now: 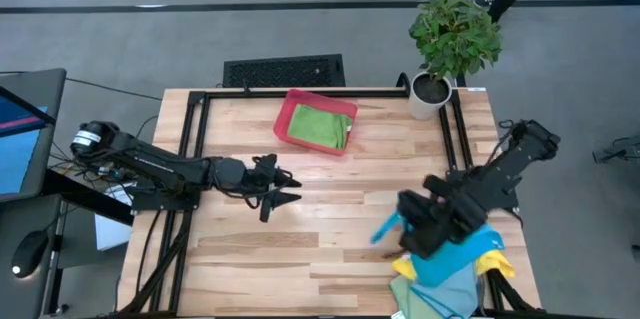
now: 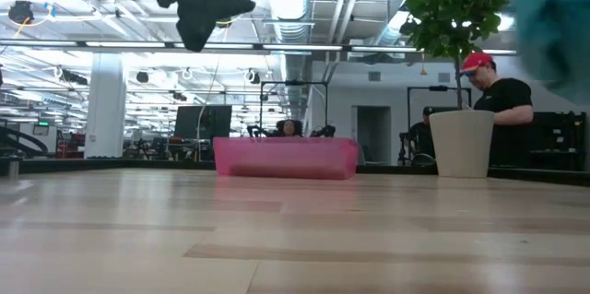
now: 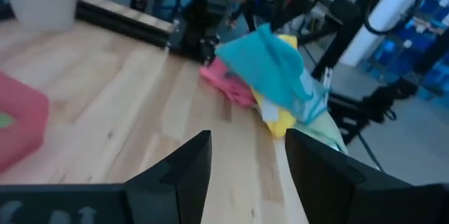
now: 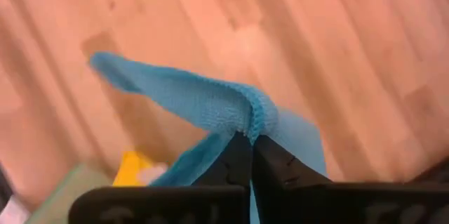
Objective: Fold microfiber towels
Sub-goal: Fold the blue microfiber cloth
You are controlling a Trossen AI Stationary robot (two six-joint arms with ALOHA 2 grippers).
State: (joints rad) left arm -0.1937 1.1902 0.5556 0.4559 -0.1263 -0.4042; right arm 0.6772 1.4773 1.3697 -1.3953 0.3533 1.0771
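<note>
A light blue microfiber towel (image 4: 203, 101) hangs lifted over the table's right near part, with my right gripper (image 1: 398, 227) shut on it. Under it a heap of towels (image 1: 450, 284), yellow, pink, green and blue, lies at the near right corner; the left wrist view shows the blue towel (image 3: 270, 59) raised above that heap. A green towel (image 1: 320, 124) lies folded in the red tray (image 1: 296, 105) at the far middle. My left gripper (image 1: 285, 191) hovers open above the table's left middle, pointing right, its fingers (image 3: 189, 164) apart with nothing between them. My right gripper pinches a bunched fold of the light blue towel (image 4: 254, 115) between its two fingertips, slanting down from above. One end of the cloth sticks out sideways past the fingers (image 4: 112, 66); the rest trails slack toward the heap.
A potted plant (image 1: 450, 44) in a white pot stands at the far right corner. A black frame rail (image 1: 300, 93) runs along the table's far edge and sides. Bare wood lies across the table's middle and near left. A person in a red cap (image 2: 493, 91) stands beyond the table.
</note>
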